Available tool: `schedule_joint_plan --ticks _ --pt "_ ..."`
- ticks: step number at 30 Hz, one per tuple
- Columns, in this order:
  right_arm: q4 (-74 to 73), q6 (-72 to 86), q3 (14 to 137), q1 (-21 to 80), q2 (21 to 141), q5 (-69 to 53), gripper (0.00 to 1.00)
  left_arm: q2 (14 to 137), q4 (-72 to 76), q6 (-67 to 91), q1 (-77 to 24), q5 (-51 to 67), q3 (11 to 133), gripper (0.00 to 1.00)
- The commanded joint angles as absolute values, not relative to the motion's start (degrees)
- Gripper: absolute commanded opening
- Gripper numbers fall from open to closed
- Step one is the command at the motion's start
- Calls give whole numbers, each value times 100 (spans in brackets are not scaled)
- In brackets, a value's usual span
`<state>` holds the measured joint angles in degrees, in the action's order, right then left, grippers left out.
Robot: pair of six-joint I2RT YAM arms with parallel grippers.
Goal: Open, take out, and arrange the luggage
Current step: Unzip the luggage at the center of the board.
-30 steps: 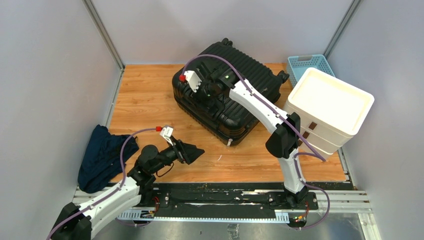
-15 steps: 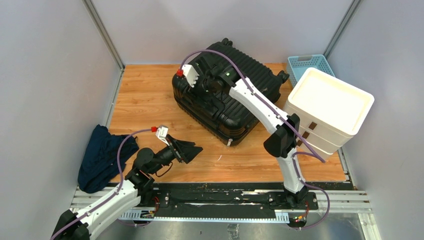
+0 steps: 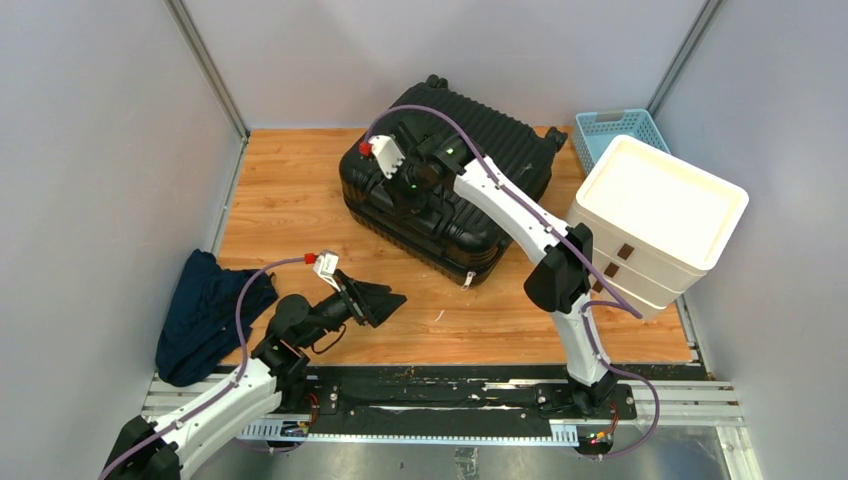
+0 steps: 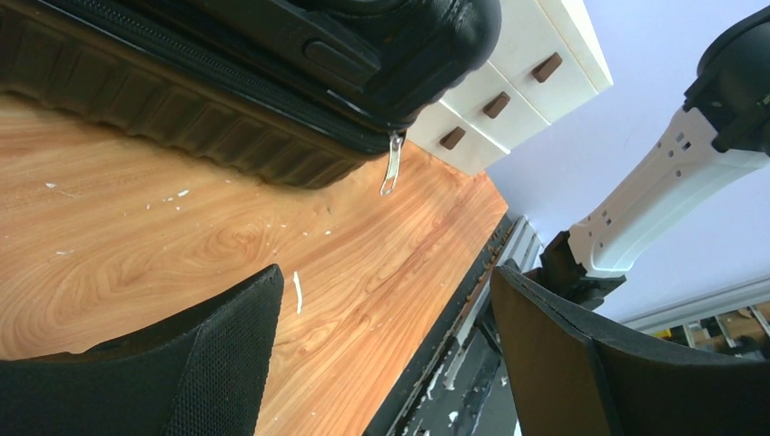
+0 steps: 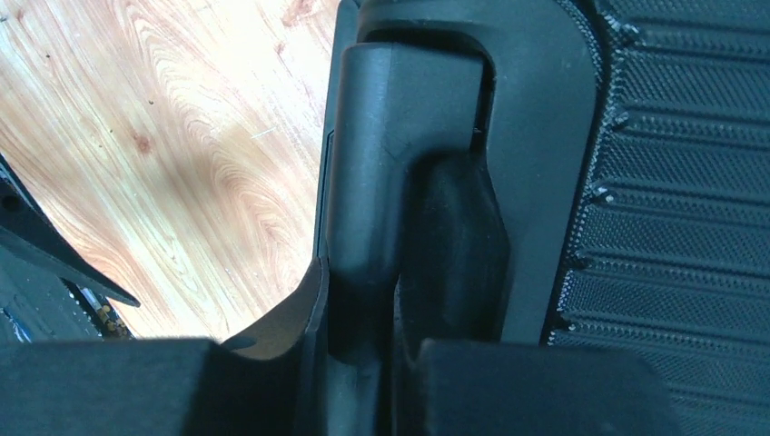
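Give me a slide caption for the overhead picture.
Right pincer clamped on the black suitcase; left pincer open above the wood table.

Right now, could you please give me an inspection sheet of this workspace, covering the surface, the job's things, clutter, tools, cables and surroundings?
Surface: wooden tabletop, small white specks near the front.
Job's things: black suitcase lying flat at the back, zipped shut; zip pull hangs at its near corner.
Clutter: dark blue cloth at the left edge; white drawer unit and blue basket on the right.
Tools: left tool open, empty, above the tabletop; right tool shut on the suitcase handle.
Cables: purple cables run along both arms; no snag seen.
Surroundings: grey walls; metal rail in front.
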<state>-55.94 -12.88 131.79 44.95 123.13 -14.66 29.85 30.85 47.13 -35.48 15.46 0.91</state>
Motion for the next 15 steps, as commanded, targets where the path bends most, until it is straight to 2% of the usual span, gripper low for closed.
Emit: schedule_joint_plan --ticks 1,8,15 --pt "-5704 -1906 13288 4587 12104 -1992 0 3205 3241 4562 -3607 1704 -55 85" --pt "-5659 -1689 13542 4596 11850 -2393 0 3955 3508 4245 -3842 1693 447 86" --pt "-5451 -1315 13567 4601 11844 -2713 0 5527 4701 4179 -4479 1394 911 85"
